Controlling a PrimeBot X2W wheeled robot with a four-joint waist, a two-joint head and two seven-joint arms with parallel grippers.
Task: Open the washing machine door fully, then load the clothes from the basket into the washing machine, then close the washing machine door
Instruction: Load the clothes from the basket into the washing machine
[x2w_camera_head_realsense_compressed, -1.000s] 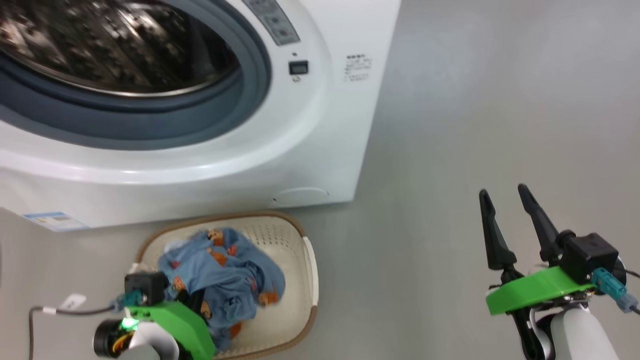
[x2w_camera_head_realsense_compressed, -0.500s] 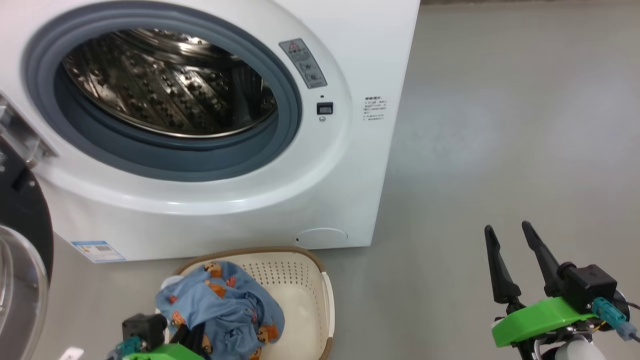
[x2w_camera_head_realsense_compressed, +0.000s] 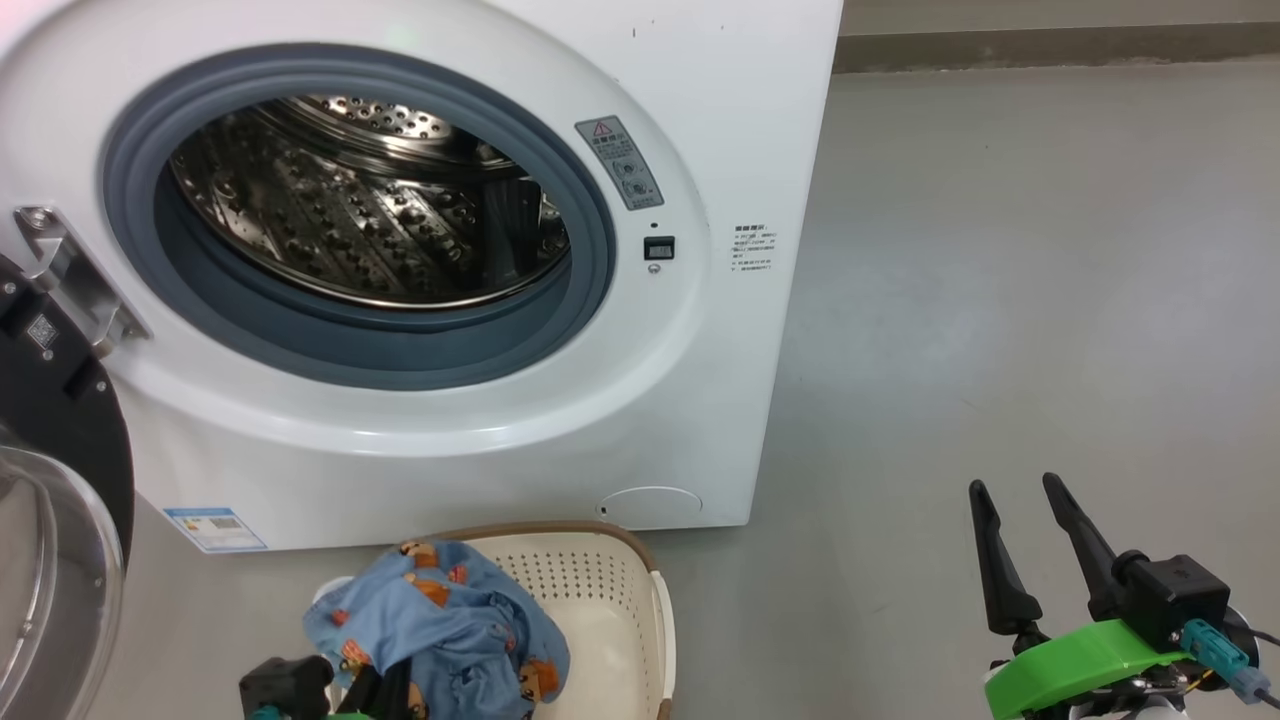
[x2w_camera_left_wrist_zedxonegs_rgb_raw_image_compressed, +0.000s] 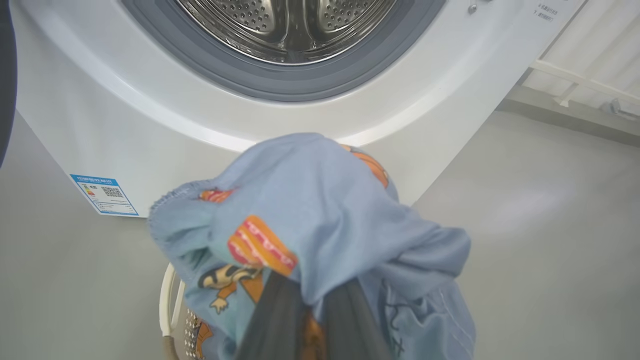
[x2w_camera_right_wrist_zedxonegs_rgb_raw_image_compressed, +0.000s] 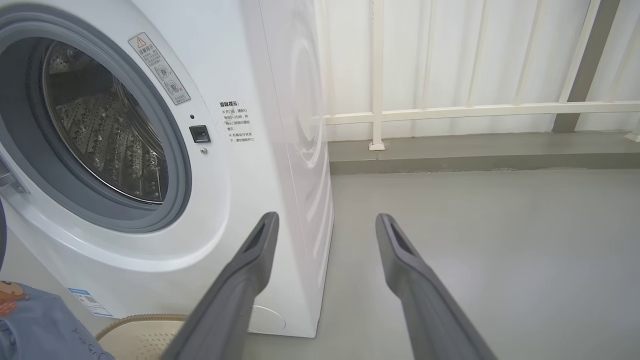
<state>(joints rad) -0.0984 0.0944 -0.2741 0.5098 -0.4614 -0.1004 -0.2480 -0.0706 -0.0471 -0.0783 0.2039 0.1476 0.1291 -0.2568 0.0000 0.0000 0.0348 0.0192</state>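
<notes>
The white washing machine (x2w_camera_head_realsense_compressed: 720, 130) stands with its steel drum (x2w_camera_head_realsense_compressed: 370, 220) exposed. The washing machine door (x2w_camera_head_realsense_compressed: 60, 430) hangs swung out at the left, black rim and clear bowl showing. In front of the machine, on the floor, sits the cream basket (x2w_camera_head_realsense_compressed: 610, 610). My left gripper (x2w_camera_left_wrist_zedxonegs_rgb_raw_image_compressed: 312, 300) is shut on the clothes (x2w_camera_left_wrist_zedxonegs_rgb_raw_image_compressed: 320, 210), a light-blue bundle with orange bears, held above the basket (x2w_camera_left_wrist_zedxonegs_rgb_raw_image_compressed: 170, 300); the cloth hides the fingertips. The same bundle of clothes (x2w_camera_head_realsense_compressed: 440, 620) covers the basket's left side. My right gripper (x2w_camera_head_realsense_compressed: 1012, 484) stands open and holds nothing, over bare floor to the right, its tips (x2w_camera_right_wrist_zedxonegs_rgb_raw_image_compressed: 326, 217) pointing past the machine's corner.
Grey floor (x2w_camera_head_realsense_compressed: 1000, 300) stretches right of the machine. A low kerb (x2w_camera_right_wrist_zedxonegs_rgb_raw_image_compressed: 475, 155) and a white railing (x2w_camera_right_wrist_zedxonegs_rgb_raw_image_compressed: 375, 75) run behind it. A blue label (x2w_camera_head_realsense_compressed: 215, 528) marks the machine's lower left corner, close to the open door.
The head camera has tilted up, bringing the whole drum opening and the door into view. The left gripper has raised the blue bundle relative to the basket. The right gripper stays open.
</notes>
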